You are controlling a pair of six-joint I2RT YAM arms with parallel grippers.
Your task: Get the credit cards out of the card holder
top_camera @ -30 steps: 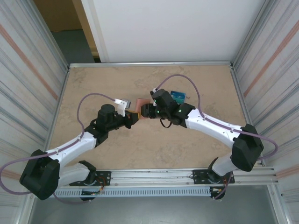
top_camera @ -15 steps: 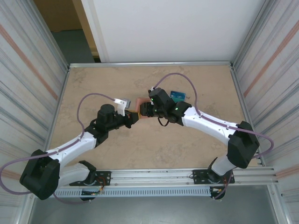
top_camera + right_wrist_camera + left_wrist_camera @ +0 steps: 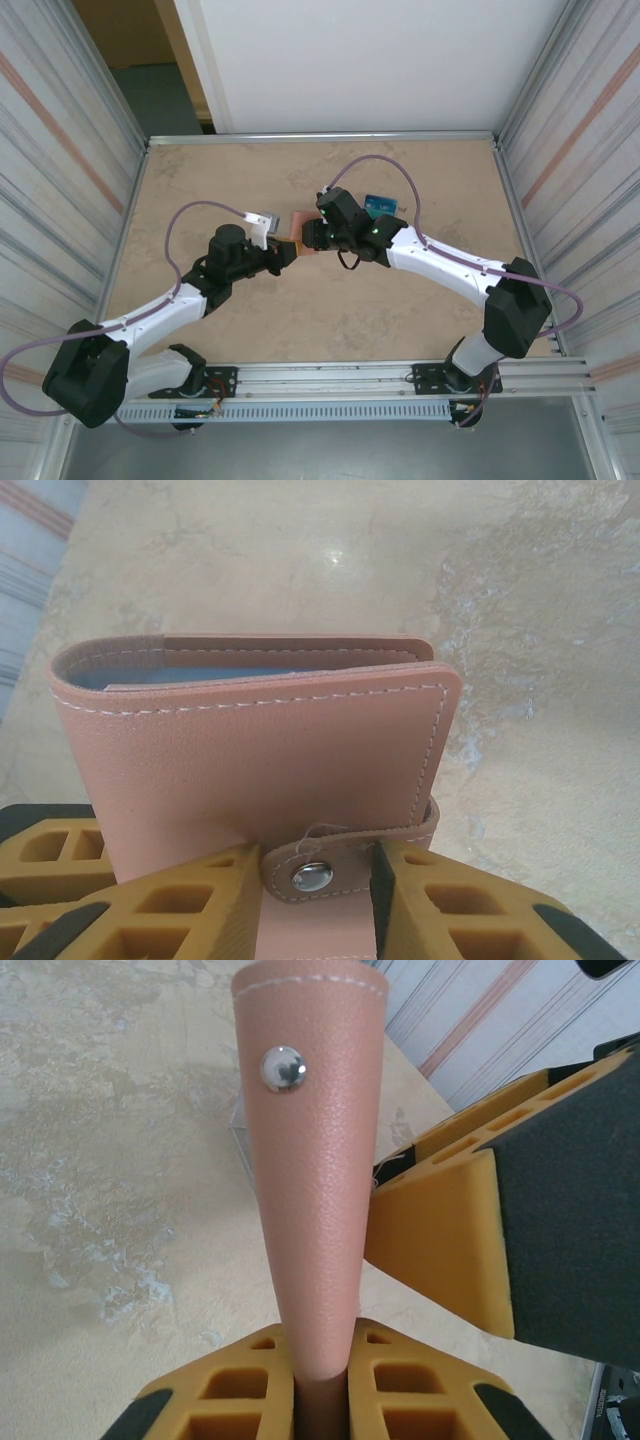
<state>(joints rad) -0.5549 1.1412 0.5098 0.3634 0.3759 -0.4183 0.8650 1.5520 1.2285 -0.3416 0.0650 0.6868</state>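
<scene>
Right wrist view: card holder (image 3: 250,750), folded, snap tab (image 3: 315,875) between right gripper (image 3: 320,900) jaws, grip unclear; left gripper (image 3: 320,1390) clenched on its folded spine; recommended: secure both holds, then part the halves slowly to expose credit cards.

Above the counter (image 3: 200,190), the card holder (image 3: 301,219) is held between left end effector (image 3: 287,250) and right end effector (image 3: 313,234). A small box (image 3: 262,220) lies to the right.

A beige, marbled table (image 3: 200,190) stands hemmed in by striped, wallpapered walls (image 3: 60,150) on either side, with a white panel (image 3: 350,60) rising behind its far edge. A small box (image 3: 381,204) with a blue top sits right of centre. A slotted aluminium rail (image 3: 330,410) runs along the near edge.
</scene>
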